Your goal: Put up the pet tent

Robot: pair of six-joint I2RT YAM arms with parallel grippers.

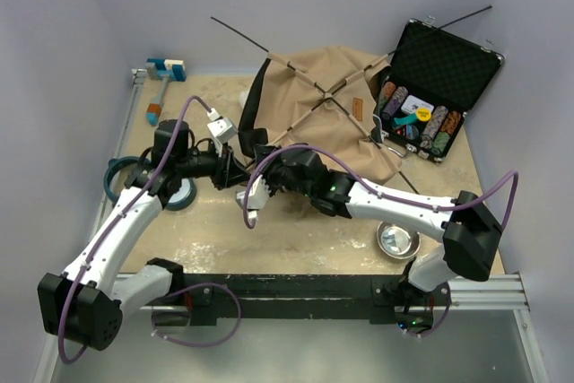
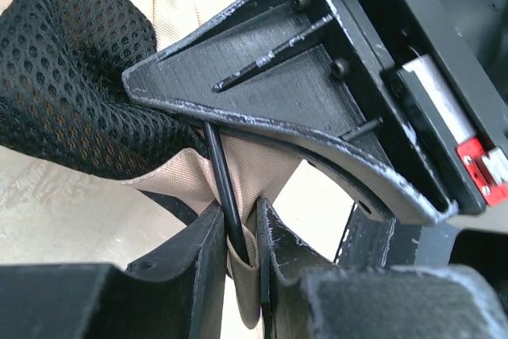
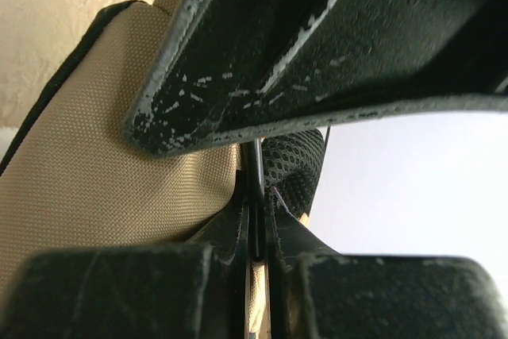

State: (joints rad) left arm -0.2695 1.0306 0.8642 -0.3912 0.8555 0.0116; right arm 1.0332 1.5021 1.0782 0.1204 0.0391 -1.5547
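Pet tent (image 1: 345, 141): lies slumped and partly flattened on the far centre of the table (image 1: 296, 239), tan fabric uppermost. Its thin dark poles (image 1: 321, 91) cross over the top, with their ends sticking out past the cloth to the far left and far right. A black-trimmed edge runs down its left side.

Left gripper (image 1: 235, 168): sits at the tent's near left corner. In the left wrist view, the left gripper (image 2: 238, 252) is pinched almost fully together on one pole (image 2: 221, 172) and a fold of tan fabric (image 2: 254, 172). Only the clamped material separates the fingers. Black mesh lining (image 2: 71, 77) bulges out to the left of the grip.

Right gripper (image 1: 265, 172): sits just beside the left one, at the same corner. In the right wrist view, the right gripper (image 3: 255, 236) is pressed nearly closed on the pole (image 3: 255, 172), which rises straight from the slit between the fingers. Tan fabric (image 3: 95, 156) lies to the left and mesh lining (image 3: 294, 160) just right of the pole. Each wrist view shows the other gripper's finger close overhead. Contact between the two cannot be confirmed.

Other items: an open black case (image 1: 444, 69) of poker chips stands at the far right, touching the tent's right edge. A metal bowl (image 1: 397, 239) sits near right. A teal tape roll (image 1: 175, 193) lies near left under the left arm. A toy hammer with a blue head (image 1: 161, 87) lies far left.
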